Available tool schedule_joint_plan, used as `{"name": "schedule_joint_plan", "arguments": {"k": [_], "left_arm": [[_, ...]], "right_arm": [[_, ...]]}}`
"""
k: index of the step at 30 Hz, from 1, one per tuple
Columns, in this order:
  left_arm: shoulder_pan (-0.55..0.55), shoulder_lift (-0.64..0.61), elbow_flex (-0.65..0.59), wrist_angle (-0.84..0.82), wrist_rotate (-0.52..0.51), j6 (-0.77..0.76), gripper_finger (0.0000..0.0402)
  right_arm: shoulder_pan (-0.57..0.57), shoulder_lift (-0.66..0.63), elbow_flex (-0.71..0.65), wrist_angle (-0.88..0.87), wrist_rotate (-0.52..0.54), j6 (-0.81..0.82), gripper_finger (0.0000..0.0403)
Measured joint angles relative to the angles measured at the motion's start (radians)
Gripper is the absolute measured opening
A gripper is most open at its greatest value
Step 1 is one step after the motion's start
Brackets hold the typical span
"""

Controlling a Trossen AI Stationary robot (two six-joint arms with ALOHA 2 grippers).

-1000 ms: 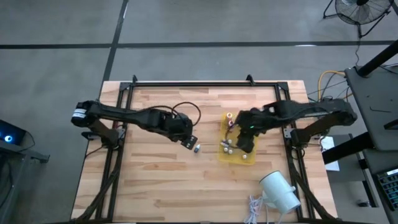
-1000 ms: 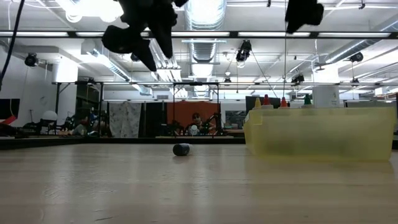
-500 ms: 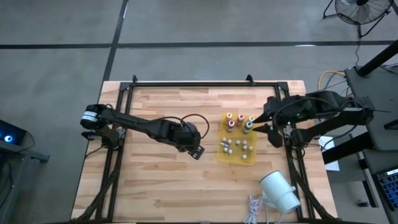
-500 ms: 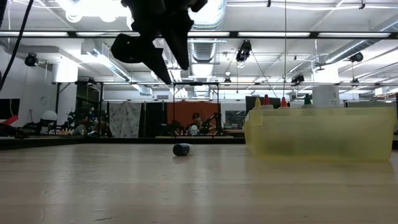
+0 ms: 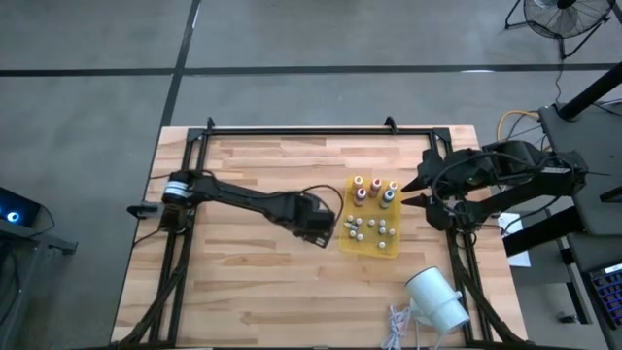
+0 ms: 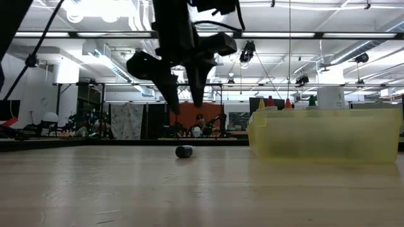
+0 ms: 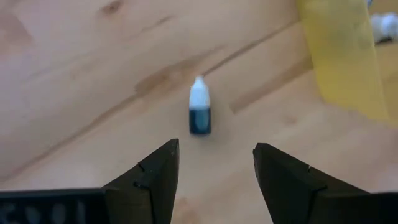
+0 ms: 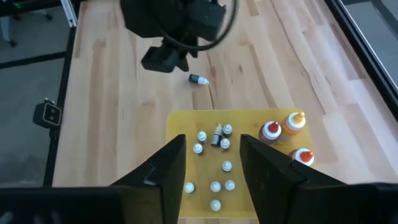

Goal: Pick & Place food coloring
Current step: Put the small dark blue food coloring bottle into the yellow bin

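Wooden table (image 5: 243,282) carries a yellow tray (image 5: 347,240) of food coloring bottles (image 5: 374,191) and vials. Over the last second the right gripper (image 5: 420,191), open and empty, has pulled back to the table's right edge, while the left gripper (image 5: 324,231) has swung in, fingers spread and empty, above a stray blue bottle (image 7: 199,114) lying just beside the tray, suggesting a pickup next.
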Motion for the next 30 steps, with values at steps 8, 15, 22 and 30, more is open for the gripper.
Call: {"name": "schedule_joint_plan", "arguments": {"k": [8, 15, 22, 30], "left_arm": [[0.064, 0.078, 0.07, -0.002, 0.083, 0.034, 0.0178], [0.066, 0.092, 0.03, -0.014, 0.106, 0.041, 0.0178], [0.071, 0.101, -0.016, 0.025, 0.105, 0.049, 0.0178], [0.078, 0.109, -0.031, 0.065, 0.107, 0.051, 0.0178]], "right_arm": [[0.0, 0.004, 0.0, -0.002, 0.0, -0.011, 0.0131], [0.0, 0.006, -0.003, -0.002, 0.002, -0.007, 0.0124], [0.0, 0.008, -0.008, -0.001, 0.009, -0.005, 0.0122], [0.0, 0.009, -0.021, 0.0, 0.029, 0.02, 0.0116]]}}
